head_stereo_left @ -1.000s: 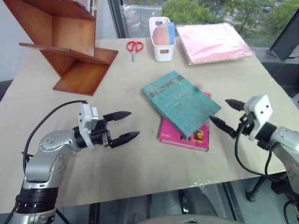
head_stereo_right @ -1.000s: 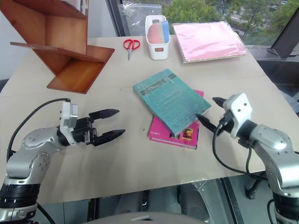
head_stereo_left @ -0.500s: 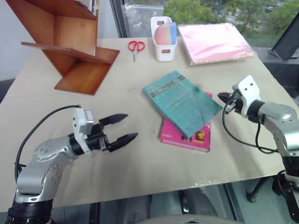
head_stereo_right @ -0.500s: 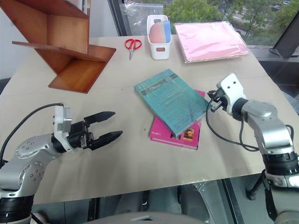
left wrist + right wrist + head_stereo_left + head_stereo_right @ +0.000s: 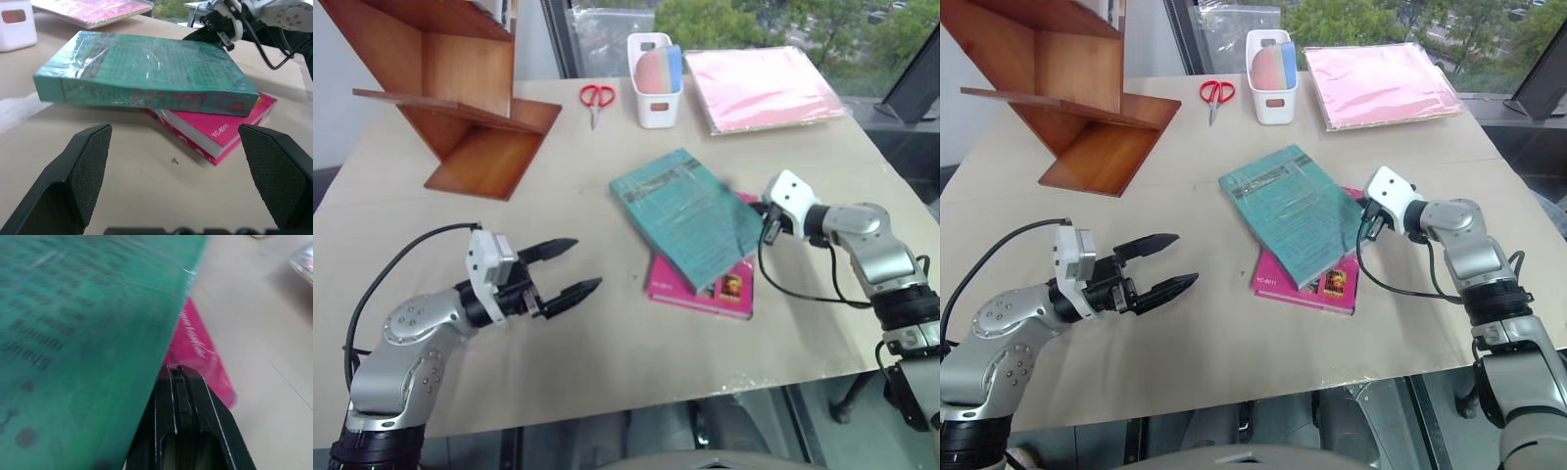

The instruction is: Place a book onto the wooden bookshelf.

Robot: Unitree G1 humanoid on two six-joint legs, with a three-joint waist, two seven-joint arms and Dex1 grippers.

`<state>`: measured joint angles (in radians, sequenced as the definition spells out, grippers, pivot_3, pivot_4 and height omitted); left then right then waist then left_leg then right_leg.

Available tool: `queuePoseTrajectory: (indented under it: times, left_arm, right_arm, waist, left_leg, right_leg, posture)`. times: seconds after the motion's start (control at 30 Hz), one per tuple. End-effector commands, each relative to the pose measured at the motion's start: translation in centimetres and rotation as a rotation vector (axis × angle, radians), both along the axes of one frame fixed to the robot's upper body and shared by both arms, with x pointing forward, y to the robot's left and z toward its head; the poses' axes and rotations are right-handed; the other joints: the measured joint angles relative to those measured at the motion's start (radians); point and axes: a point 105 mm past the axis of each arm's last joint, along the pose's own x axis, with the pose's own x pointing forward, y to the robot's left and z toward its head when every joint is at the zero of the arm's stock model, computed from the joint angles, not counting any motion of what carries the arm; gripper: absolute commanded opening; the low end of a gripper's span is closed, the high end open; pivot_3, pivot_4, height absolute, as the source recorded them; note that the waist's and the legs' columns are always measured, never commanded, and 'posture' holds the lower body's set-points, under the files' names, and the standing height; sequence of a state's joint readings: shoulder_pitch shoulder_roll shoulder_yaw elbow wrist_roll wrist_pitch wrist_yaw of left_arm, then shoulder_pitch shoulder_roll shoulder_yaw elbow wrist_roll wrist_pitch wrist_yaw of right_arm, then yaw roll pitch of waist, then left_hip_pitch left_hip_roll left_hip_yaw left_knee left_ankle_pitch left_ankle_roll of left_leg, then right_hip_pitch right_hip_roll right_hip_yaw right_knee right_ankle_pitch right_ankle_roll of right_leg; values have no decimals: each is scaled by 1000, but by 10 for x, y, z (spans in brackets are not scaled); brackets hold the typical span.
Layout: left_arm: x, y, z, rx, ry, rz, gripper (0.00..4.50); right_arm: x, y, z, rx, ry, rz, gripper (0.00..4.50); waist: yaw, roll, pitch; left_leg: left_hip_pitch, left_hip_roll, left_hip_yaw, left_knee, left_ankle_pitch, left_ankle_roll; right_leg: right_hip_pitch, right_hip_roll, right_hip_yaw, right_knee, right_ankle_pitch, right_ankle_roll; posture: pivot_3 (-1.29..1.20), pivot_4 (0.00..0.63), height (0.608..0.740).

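Note:
The teal-green book (image 5: pixel 690 217) lies askew on a magenta-pink book (image 5: pixel 710 282) at the table's middle. My right gripper (image 5: pixel 762 211) is shut, with nothing between its fingers. Its joined black fingertips (image 5: pixel 177 378) sit at the teal book's right edge, just over the pink cover. My left gripper (image 5: pixel 566 267) hovers open above the table, left of the books and pointing toward them; its wrist view shows its two fingers (image 5: pixel 91 165) spread wide before the teal book (image 5: pixel 146 68). The wooden bookshelf (image 5: pixel 460 93) stands at the far left corner.
Red scissors (image 5: pixel 596 98), a white bin (image 5: pixel 654 86) holding pink and blue items, and a pale pink folder (image 5: pixel 759 86) lie along the far edge. Bare tabletop (image 5: pixel 558 186) separates the shelf from the books.
My right gripper has shut and moved forward and left, up to the teal book's right edge. The left gripper has stayed open and nearly still.

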<state>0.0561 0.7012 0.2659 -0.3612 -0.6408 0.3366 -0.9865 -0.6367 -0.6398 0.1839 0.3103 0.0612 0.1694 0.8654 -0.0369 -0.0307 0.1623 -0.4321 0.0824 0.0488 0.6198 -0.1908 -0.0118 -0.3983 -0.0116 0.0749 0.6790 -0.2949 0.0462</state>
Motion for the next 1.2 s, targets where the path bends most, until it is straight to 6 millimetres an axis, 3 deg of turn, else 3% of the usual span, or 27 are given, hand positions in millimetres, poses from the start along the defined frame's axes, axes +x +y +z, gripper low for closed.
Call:
queuePoseTrajectory:
  times: [0.03, 0.17, 0.23, 0.33, 0.43, 0.53, 0.6, 0.7, 0.9, 1.03, 1.2]
  left_arm:
    - [-2, 2, 9, 14, -60, -5, 4500]
    - [-1, 4, 3, 10, -54, -11, 4500]
    - [1, 5, -2, 9, -50, -11, 4500]
    - [7, 7, -10, -19, -12, -12, 4500]
    - [16, 8, -20, -15, 22, 0, 4500]
    - [32, 4, -27, -50, 110, 11, 4500]
    - [40, 0, -27, -97, 179, 1, 4500]
    - [54, -6, -21, -190, 276, 1, 4500]
    - [80, -23, -5, -396, 593, -5, 4500]
    - [92, -35, -11, -475, 828, 12, 4500]
    - [101, -56, -12, -582, 1003, -5, 4500]
  right_arm:
    - [-5, -2, 20, 22, -71, 20, 52]
    - [-15, -2, 22, 50, -74, 21, 52]
    - [-20, -22, 24, 73, -65, -58, 52]
    - [-46, -52, 37, 143, -37, -136, 792]
    - [-82, -51, 55, 223, -35, -100, 2221]
    - [-121, -28, 74, 318, -38, -14, 3731]
    - [-137, -12, 74, 343, -22, 24, 4447]
    - [-159, 9, 70, 375, 24, 90, 4447]
    - [-178, 30, 65, 394, 15, 109, 4447]
    - [-180, 32, 61, 389, 15, 92, 4447]
    - [-176, 33, 57, 368, -11, 77, 4447]
  waist:
    - [0, 0, 0]
    - [0, 0, 0]
    - [1, 0, 0]
    - [25, 1, 0]
    - [27, 1, 0]
    - [25, 2, 0]
    - [21, 2, 0]
    - [20, 1, -1]
    - [24, 0, -1]
    - [23, -1, -1]
    - [22, -1, -1]
  left_leg:
    - [0, 0, 0, 0, 0, 0]
    - [0, 0, 0, 1, 0, 0]
    - [0, 0, 0, 1, 0, 0]
    - [-1, -1, -1, 1, 0, 0]
    - [0, -1, 0, 1, 0, 0]
    - [1, -1, -3, 1, 0, 0]
    - [1, 0, -3, 2, 0, 0]
    - [1, 1, -4, 7, 0, 0]
    - [-1, 1, -7, 13, 0, 0]
    - [0, 0, -11, 15, 0, 0]
    - [0, -1, -12, 15, 0, 0]
  right_leg:
    - [0, 0, 0, 0, 0, 0]
    - [0, 0, 0, 1, 0, 0]
    - [0, 0, 0, 1, 0, 0]
    - [1, -1, -1, 0, 0, 0]
    - [1, -1, -1, 0, 0, 0]
    - [2, 0, -2, 1, 0, 0]
    - [3, 1, -2, 1, 0, 1]
    - [5, 2, -2, 2, 0, 1]
    - [7, 2, -4, 2, 1, 3]
    - [10, 2, -7, 2, 1, 3]
    - [11, 2, -8, 2, 1, 3]
  posture:
    - [0, 150, 740]
    - [0, 150, 740]
    - [0, 150, 740]
    - [0, 150, 740]
    - [0, 150, 740]
    - [0, 150, 740]
    - [0, 150, 740]
    - [0, 150, 740]
    - [0, 150, 740]
    - [0, 150, 740]
    - [0, 150, 740]
